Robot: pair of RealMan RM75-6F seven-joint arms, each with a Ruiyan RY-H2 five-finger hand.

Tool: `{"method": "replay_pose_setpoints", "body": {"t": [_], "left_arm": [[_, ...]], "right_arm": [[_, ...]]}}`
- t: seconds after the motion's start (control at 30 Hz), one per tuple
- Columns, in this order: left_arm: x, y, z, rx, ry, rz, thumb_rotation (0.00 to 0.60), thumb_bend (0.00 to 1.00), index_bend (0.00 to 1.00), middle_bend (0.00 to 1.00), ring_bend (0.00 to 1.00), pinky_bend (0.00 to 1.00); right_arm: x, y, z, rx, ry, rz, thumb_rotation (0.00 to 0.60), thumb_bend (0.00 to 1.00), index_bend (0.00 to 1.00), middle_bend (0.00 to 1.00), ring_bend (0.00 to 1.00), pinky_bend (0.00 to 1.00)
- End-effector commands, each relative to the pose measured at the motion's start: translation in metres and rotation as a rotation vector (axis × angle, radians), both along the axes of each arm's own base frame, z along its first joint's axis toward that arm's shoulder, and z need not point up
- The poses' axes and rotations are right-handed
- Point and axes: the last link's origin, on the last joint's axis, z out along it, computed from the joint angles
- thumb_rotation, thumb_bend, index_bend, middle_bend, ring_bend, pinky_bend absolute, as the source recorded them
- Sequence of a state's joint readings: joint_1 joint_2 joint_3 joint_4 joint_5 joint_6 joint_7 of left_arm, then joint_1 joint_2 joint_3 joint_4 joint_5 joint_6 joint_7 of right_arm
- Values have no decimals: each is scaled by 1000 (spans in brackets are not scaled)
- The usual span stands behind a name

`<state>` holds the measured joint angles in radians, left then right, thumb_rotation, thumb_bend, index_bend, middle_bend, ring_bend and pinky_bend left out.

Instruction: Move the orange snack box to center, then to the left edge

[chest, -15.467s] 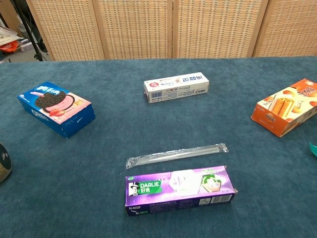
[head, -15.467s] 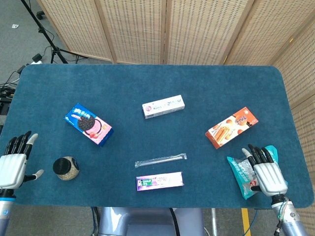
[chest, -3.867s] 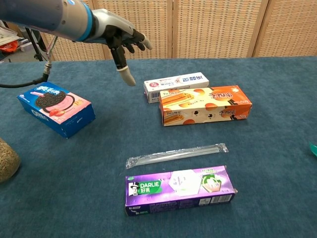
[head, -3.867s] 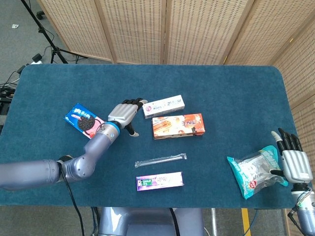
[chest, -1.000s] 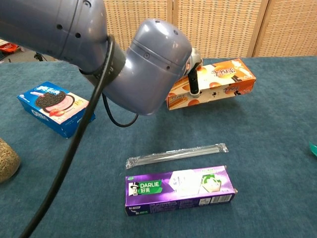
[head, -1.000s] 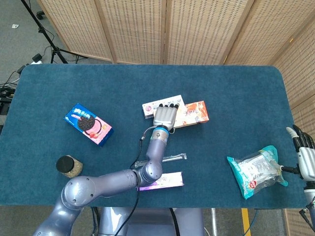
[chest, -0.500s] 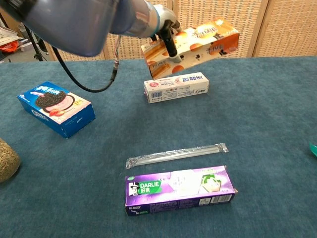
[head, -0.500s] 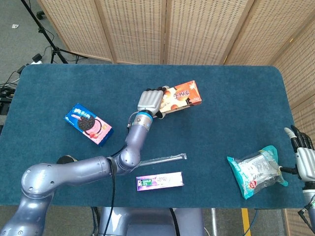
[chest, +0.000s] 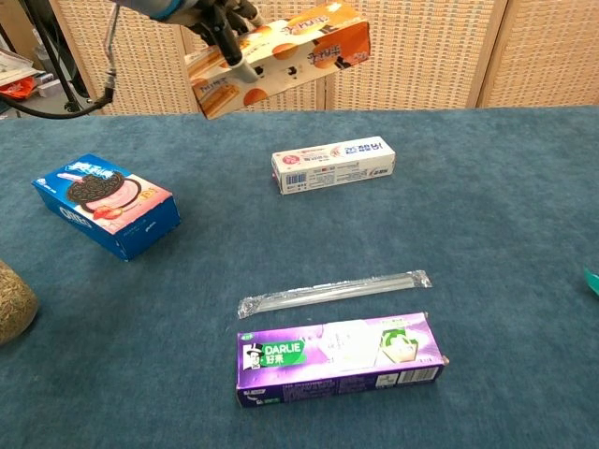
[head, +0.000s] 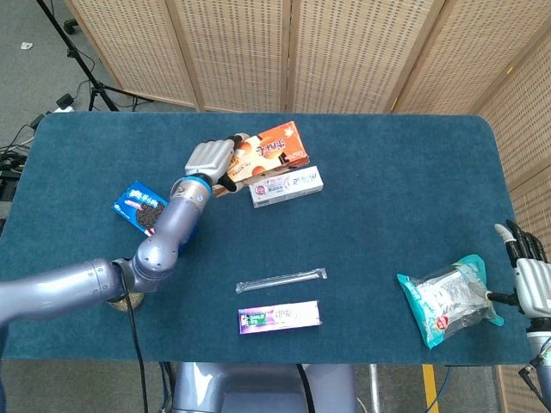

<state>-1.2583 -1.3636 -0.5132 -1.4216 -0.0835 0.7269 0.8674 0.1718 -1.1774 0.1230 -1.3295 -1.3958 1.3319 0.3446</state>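
Left hand (head: 209, 158) grips the orange snack box (head: 269, 153) at its left end and holds it lifted off the worktop (head: 405, 181), tilted, above and just behind the white toothpaste box (head: 287, 186); chest view shows the box (chest: 281, 58) well clear of the surface with the fingers (chest: 227, 42) wrapped over its long face. Right hand (head: 532, 284) sits at the far right edge just beside the crinkled teal snack bag (head: 446, 298), fingers apart, nothing in it. Also on the cloth: blue cookie box (head: 148, 212) at left, partly behind the left forearm; a clear wrapped straw (head: 281, 280); purple toothpaste box (head: 279, 317) near the front. Judgement on handling: thin cardboard carton, likely light, fairly stiff along its length but crushable on the broad faces, glossy print so some slip under hard fingers. An end grip leaves the long free end to droop or swing; a hold nearer the middle, across the narrow sides, would steady it. Centre step looks done; the carry toward the left edge appears under way, with the cookie box lying near the landing zone.
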Motion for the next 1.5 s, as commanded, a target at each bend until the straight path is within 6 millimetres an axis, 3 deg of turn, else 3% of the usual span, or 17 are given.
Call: {"method": "replay_pose_setpoints", "body": {"t": [0.03, 0.27, 0.33, 0.6, 1.2, 1.5], "left_arm": [[-35, -8, 28, -28, 55, 42, 600, 494, 554, 226, 260, 164], [-79, -6, 80, 72, 162, 76, 600, 495, 557, 227, 260, 164], [-106, -8, 102, 111, 216, 103, 600, 495, 557, 228, 259, 164], [-170, -23, 141, 155, 290, 155, 600, 497, 558, 228, 260, 164], [-277, -62, 177, 209, 370, 319, 600, 490, 558, 228, 260, 164], [-331, -80, 175, 235, 450, 407, 600, 479, 555, 228, 260, 165]], "right_arm": [[0, 0, -1, 4, 5, 0, 600, 0, 0, 0, 0, 0], [1, 1, -3, 7, 25, -1, 600, 0, 0, 0, 0, 0], [2, 1, -4, 9, 40, 3, 600, 0, 0, 0, 0, 0], [5, 2, -9, 16, 73, 1, 600, 0, 0, 0, 0, 0], [9, 4, -14, 31, 97, 13, 600, 0, 0, 0, 0, 0], [11, 5, -16, 37, 101, 21, 600, 0, 0, 0, 0, 0]]}}
